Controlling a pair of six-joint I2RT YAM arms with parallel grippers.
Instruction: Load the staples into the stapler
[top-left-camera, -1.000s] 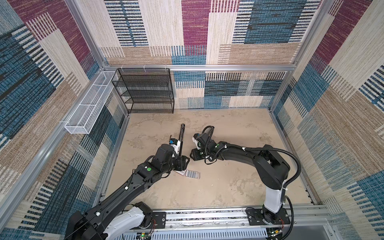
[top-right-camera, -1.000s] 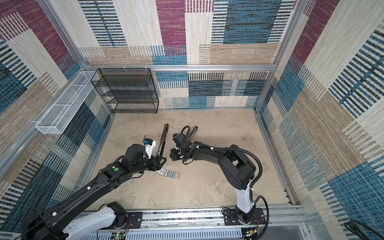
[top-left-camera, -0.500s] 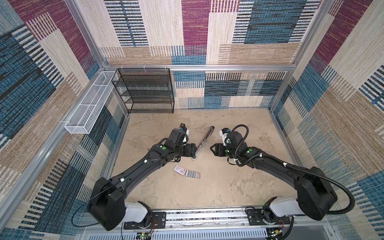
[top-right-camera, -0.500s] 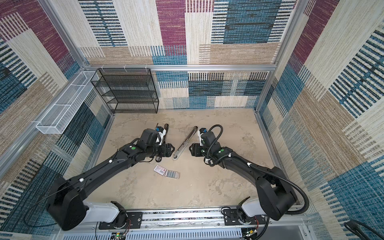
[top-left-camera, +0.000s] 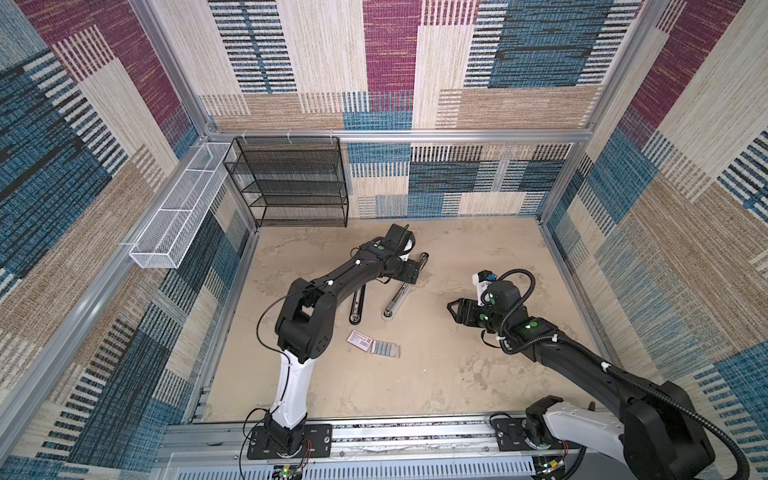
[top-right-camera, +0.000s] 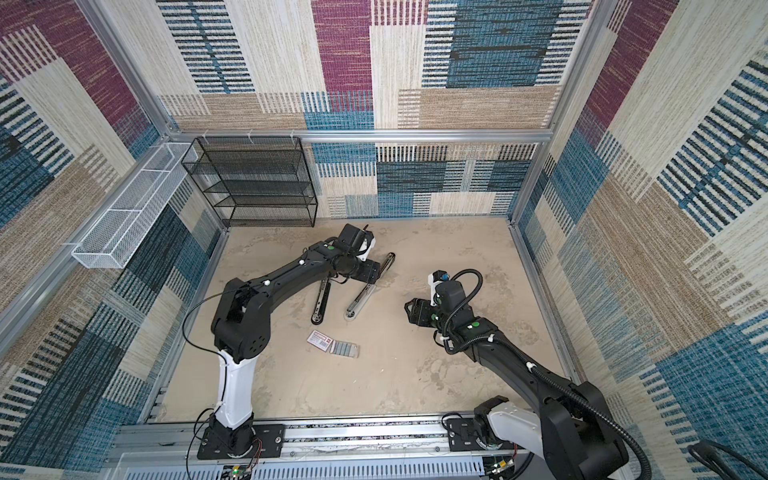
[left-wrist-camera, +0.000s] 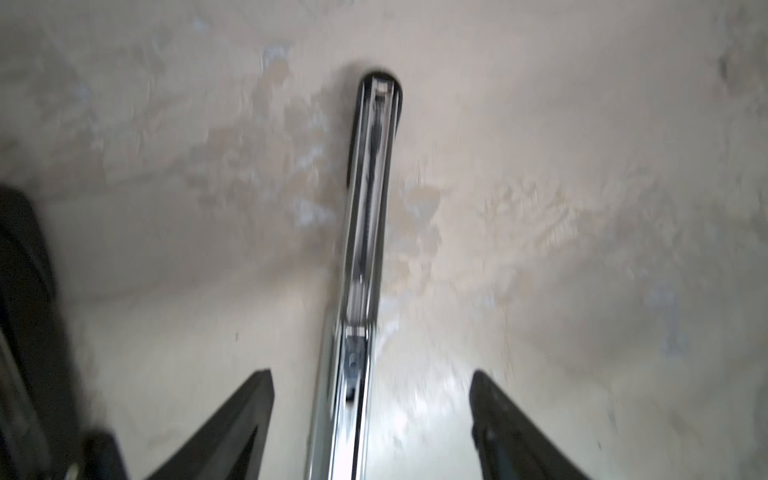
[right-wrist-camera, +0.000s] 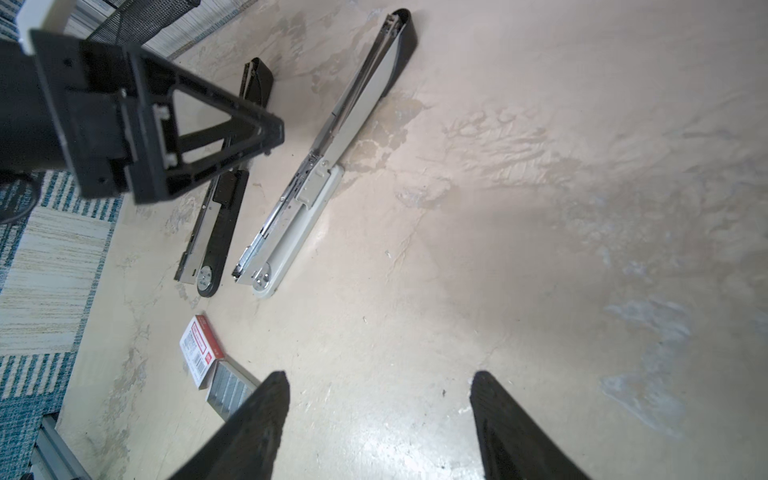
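Black stapler beside grey stapler; staples nearby, mesh shelf behind.

Both top views: even, bright overhead light, soft shadows on the table, walls leaning outward at the edges. Your left wrist view is motion-blurred, the stapler streaked with glare; your right wrist view is sharp, with a pale glare patch.

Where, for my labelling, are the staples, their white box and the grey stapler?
staples (right-wrist-camera: 230, 388): right wrist view, grey rows
white box (right-wrist-camera: 201, 349): right wrist view, top face
grey stapler (right-wrist-camera: 297, 235): right wrist view, pale base
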